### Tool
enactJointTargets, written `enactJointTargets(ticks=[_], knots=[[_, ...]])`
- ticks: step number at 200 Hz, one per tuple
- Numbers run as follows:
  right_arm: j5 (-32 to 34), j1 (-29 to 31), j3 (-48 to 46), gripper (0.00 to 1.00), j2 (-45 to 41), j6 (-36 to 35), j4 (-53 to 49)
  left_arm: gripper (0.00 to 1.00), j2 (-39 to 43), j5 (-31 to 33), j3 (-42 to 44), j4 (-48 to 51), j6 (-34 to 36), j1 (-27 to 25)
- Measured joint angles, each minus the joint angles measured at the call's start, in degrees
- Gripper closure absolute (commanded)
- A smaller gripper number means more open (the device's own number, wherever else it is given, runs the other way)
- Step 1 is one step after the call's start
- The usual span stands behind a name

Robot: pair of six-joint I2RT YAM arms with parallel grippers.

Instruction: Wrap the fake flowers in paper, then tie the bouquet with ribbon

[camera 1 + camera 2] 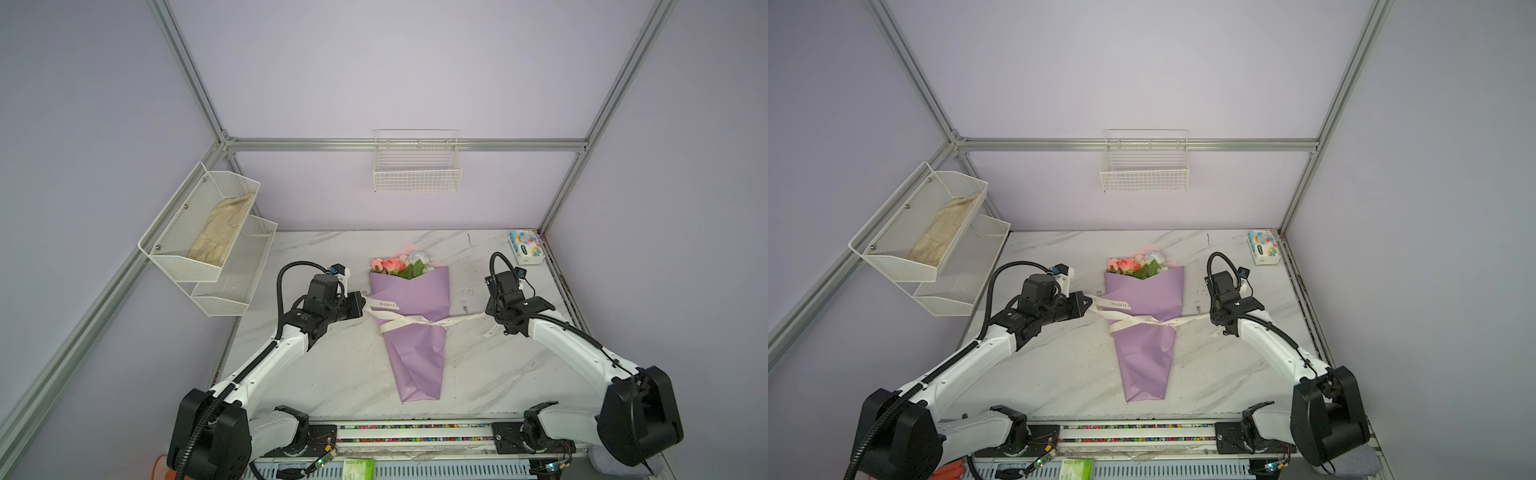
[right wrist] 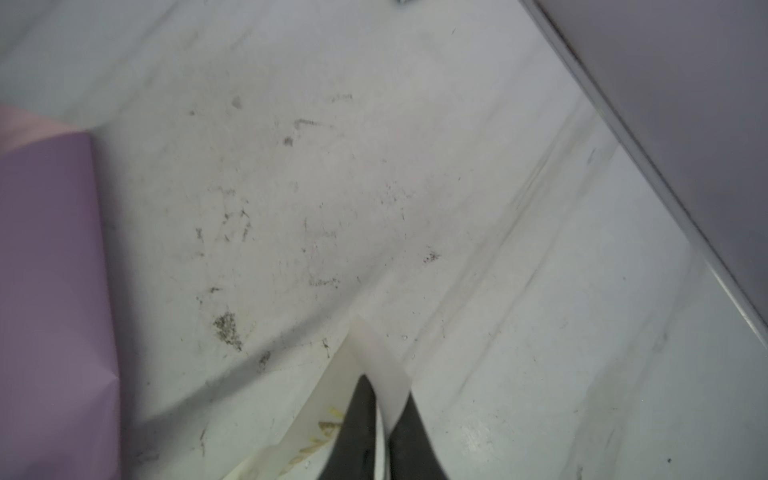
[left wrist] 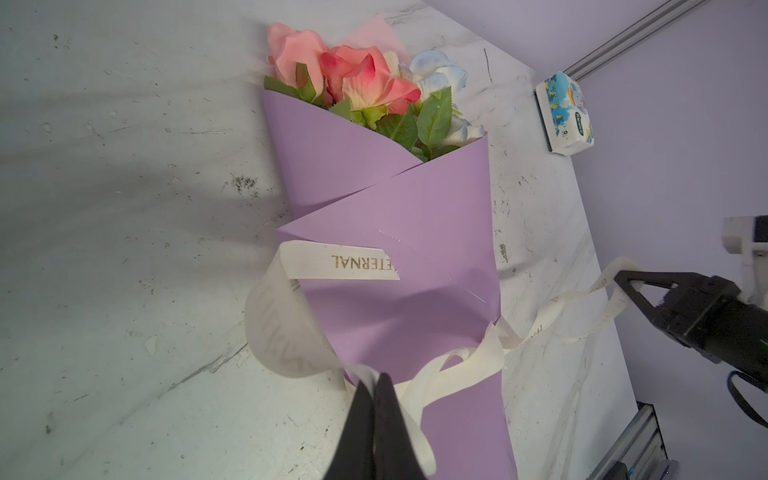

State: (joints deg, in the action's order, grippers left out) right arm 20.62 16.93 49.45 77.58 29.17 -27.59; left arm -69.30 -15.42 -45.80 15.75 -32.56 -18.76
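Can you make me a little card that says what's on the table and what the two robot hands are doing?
Bouquet: pink, white and blue flowers in purple paper, lying flat mid-table
Ribbon: cream, wrapped around the paper's middle, stretched out to both sides
Left hand: shut on the ribbon, left of the bouquet
Right hand: just opening around the ribbon, right of the bouquet
Far right corner: tissue pack

1. The white marbled desk (image 1: 332,374) has grey veins; dark scuffs speckle it.
2. The bouquet of fake flowers (image 1: 415,357) lies flat at its middle in a lilac paper cone; the blooms point toward the back wall.
3. A cream lettered ribbon (image 1: 409,320) crosses the cone, reaching out over the desk on both sides.
4. A tissue pack (image 1: 526,247) lies in the far right corner.
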Motion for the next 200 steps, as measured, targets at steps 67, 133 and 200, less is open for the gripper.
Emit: enactJointTargets(ticks=[67, 133, 200], knots=[[-24.46, -1.49, -5.14, 0.48, -5.60, 8.92, 8.92, 1.00, -0.11, -2.43, 0.00, -0.26, -0.35, 0.00], [-39.67, 3.26, -16.61, 0.42, -3.19, 26.32, 28.52, 1.00, -0.55, -3.63, 0.00, -0.59, -0.87, 0.00], [-43.58, 7.15, -17.59, 0.54, 9.70, 35.26, 46.56, 1.00, -0.85, -4.15, 0.00, -2.38, -1.16, 0.00]])
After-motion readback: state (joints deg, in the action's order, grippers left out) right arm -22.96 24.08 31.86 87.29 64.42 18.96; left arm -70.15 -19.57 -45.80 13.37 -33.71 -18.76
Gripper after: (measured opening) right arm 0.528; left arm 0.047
